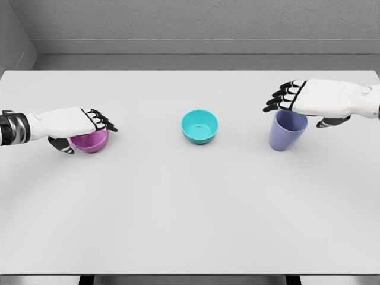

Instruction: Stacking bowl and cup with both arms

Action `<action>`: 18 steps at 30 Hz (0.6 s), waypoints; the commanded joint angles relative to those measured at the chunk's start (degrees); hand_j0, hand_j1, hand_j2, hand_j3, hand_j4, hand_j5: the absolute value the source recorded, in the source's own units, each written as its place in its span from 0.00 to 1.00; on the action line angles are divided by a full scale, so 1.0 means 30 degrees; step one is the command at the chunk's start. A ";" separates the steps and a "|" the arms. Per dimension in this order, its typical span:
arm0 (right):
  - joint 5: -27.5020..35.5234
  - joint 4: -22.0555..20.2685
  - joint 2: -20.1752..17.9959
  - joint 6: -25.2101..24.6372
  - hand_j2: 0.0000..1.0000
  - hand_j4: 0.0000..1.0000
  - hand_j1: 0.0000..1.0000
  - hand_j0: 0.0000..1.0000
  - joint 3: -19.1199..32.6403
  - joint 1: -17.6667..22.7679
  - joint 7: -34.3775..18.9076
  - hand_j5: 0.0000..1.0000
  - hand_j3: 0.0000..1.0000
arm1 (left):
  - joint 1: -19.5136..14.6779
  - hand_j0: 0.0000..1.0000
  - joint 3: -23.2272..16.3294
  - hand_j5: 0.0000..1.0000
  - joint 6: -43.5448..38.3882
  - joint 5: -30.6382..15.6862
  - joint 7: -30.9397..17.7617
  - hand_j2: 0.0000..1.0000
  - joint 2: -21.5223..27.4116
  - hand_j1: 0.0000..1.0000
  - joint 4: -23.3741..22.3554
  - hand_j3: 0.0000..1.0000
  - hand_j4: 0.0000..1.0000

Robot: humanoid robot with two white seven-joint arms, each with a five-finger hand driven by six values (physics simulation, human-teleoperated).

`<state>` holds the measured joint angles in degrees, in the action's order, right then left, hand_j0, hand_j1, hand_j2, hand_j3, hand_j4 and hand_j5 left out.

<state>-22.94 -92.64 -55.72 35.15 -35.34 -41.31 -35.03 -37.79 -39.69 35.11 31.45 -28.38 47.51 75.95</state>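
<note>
Table, white and broad, fills nearly the whole head view; grey wall behind its far edge. Dark supports just show at the bottom edge.

Right arm enters from the right edge, upper part of the picture. Right hand lies palm-down over the rim of the blue cup, dark fingers stretched out past the rim to the left, thumb dropping behind the cup's right side. Hand covers only the far edge of the cup's mouth and appears to touch its rim; whether it truly grips is not clear, fingers look extended rather than wrapped.

Left arm enters from the left edge at mid height. Left hand sits over the purple bowl, hiding its left and rear rim. Fingers reach forward over the bowl's top, thumb curled below on the near left side. Looks open, thumb and fingers apart, contact plausible but partly hidden.

Blue cup stands upright on the table, right of centre, slightly tapered to its base.

Teal bowl sits upright near the table's centre, open side up, inside bare, well apart from both hands.

Purple bowl stands on the table at the left, about level with the teal bowl, well apart from it.
</note>
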 commanded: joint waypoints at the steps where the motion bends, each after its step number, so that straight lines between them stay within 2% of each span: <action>1: -0.0088 0.0002 0.0000 -0.0050 1.00 1.00 1.00 1.00 -0.0084 0.0000 0.0009 1.00 1.00 | 0.0000 1.00 0.0017 1.00 -0.0038 -0.0052 0.0024 1.00 -0.0015 1.00 -0.0034 1.00 1.00; 5: -0.0498 0.0529 0.0381 -0.0050 1.00 1.00 1.00 1.00 -0.0084 0.0000 0.0009 1.00 1.00 | -0.0088 1.00 -0.0012 1.00 -0.0038 -0.0052 -0.0005 1.00 -0.0162 1.00 -0.0297 1.00 1.00; 11: -0.0527 0.0559 0.0499 -0.0050 1.00 1.00 1.00 1.00 -0.0084 -0.0059 0.0009 1.00 1.00 | -0.0088 0.99 0.0017 0.99 -0.0038 0.0387 -0.0005 0.99 -0.0396 0.99 -0.0297 0.99 0.99; 18: -0.0732 0.0940 0.0703 -0.0050 1.00 1.00 1.00 1.00 -0.0084 -0.0088 0.0009 1.00 1.00 | -0.0088 0.82 -0.0013 0.82 -0.0038 0.0475 -0.0005 0.82 -0.0426 0.82 -0.0297 0.82 0.82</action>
<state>-25.20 -89.99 -53.72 35.15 -35.62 -41.57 -35.03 -38.06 -39.73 35.11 32.96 -28.37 46.21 75.06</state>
